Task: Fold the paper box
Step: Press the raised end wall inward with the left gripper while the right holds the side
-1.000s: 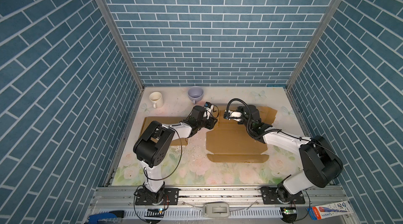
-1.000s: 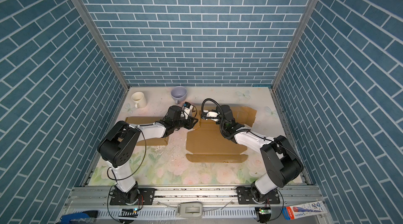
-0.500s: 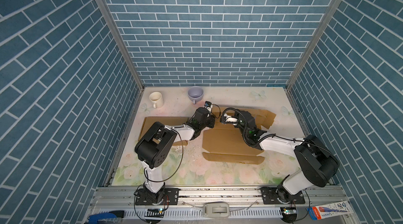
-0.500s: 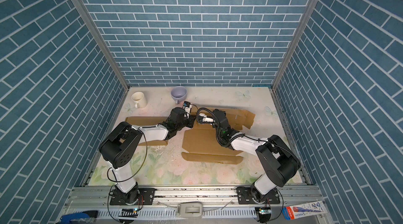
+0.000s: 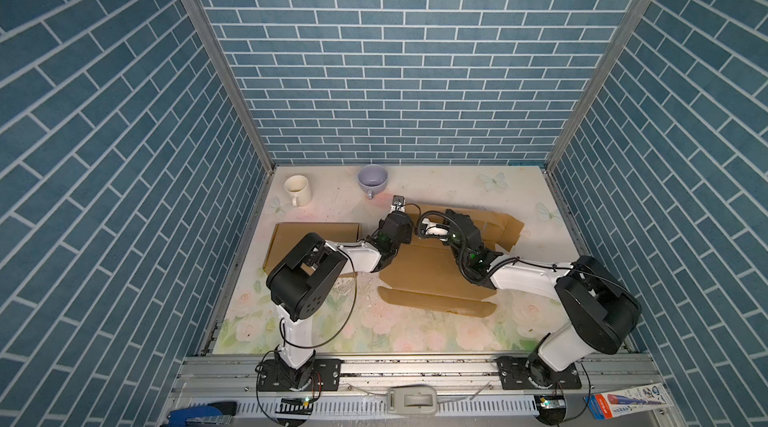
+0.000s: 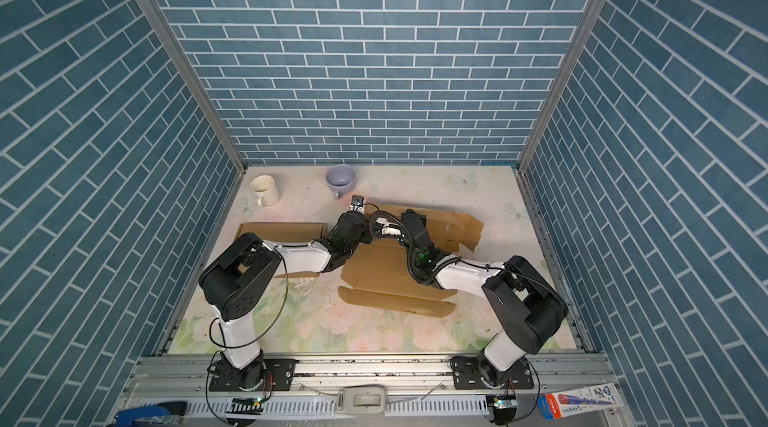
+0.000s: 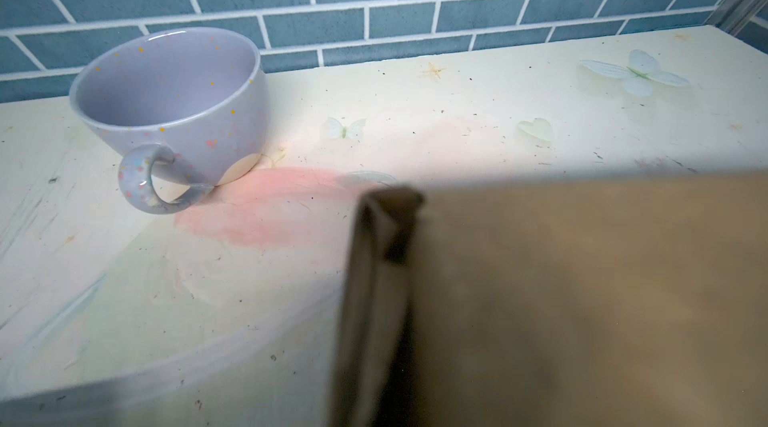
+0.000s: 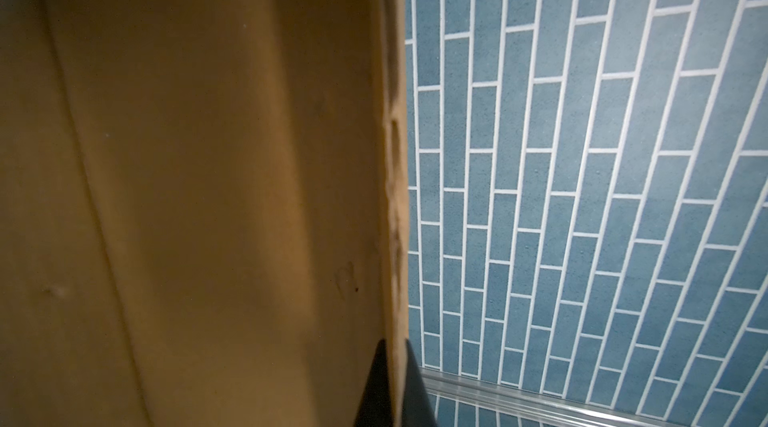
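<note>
The right hand [image 8: 392,371] is clamped on an edge of the paper box [image 5: 428,275]. The left hand [image 5: 409,223] is closed beside it (its hold hidden behind cardboard).

You see a plain brown paper box [image 5: 432,275] mid-frame and a brown cardboard sheet [image 5: 316,231] to its left. Walls [image 5: 395,72]: blue brick, white grout. Tabletop [image 5: 415,333]: cream, pale floral and butterfly print, pink smear [image 7: 270,209]. Cup [image 7: 178,101]: lilac, speckled. Mug [image 5: 297,189]: cream.

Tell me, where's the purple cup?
In both top views, the purple cup stands by the back wall, left of centre, right of the white mug.
</note>
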Controlling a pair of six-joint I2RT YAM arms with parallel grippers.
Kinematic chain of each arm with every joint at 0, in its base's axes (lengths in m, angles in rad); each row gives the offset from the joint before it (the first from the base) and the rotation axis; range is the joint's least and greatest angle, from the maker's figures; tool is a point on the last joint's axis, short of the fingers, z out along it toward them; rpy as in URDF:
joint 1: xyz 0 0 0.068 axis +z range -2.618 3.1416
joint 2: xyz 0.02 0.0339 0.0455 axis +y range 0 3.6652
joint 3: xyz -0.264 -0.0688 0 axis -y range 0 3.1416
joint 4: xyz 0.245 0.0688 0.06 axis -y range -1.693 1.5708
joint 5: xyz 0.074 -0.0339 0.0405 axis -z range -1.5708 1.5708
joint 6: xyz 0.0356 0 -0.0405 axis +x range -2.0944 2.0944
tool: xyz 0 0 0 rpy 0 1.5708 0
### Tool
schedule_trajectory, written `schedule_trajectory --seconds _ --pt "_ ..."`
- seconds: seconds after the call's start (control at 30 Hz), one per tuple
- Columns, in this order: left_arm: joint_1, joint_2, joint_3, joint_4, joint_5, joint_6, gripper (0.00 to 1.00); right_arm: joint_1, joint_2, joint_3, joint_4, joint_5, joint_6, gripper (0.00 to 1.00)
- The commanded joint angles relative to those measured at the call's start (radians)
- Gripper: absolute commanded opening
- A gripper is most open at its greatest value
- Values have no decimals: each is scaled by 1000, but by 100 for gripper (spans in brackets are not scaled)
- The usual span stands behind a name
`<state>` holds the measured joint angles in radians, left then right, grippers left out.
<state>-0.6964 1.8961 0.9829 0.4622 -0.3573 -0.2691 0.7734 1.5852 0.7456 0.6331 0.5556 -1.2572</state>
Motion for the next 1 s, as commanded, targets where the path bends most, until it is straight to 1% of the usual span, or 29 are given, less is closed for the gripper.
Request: schedule_trajectory --seconds 0.0,0.1,0.13,0.33,0.6,0.77,0.87,0.97 --pt "-12 20 19 -32 -16 4 1 28 25 -23 -34 -74 3 0" --pt "-12 -7 -6 -44 25 6 21 29 32 -22 -30 -75 6 0" --pt "-12 -18 -12 -55 33 6 25 29 37 -20 -28 -75 7 0" --pt "-12 -69 -64 -52 90 -8 43 29 47 -11 -27 -79 8 0" --pt "7 -43 -122 -30 125 -36 45 29 48 -5 -33 -85 10 0" --pt "26 -38 -137 -29 150 -25 50 27 49 1 -43 -91 11 0" --pt "32 -25 -149 -25 158 -19 53 27 50 8 -44 -92 11 0" --pt "37 -37 -186 23 184 -17 62 27 49 14 -54 -95 11 0"
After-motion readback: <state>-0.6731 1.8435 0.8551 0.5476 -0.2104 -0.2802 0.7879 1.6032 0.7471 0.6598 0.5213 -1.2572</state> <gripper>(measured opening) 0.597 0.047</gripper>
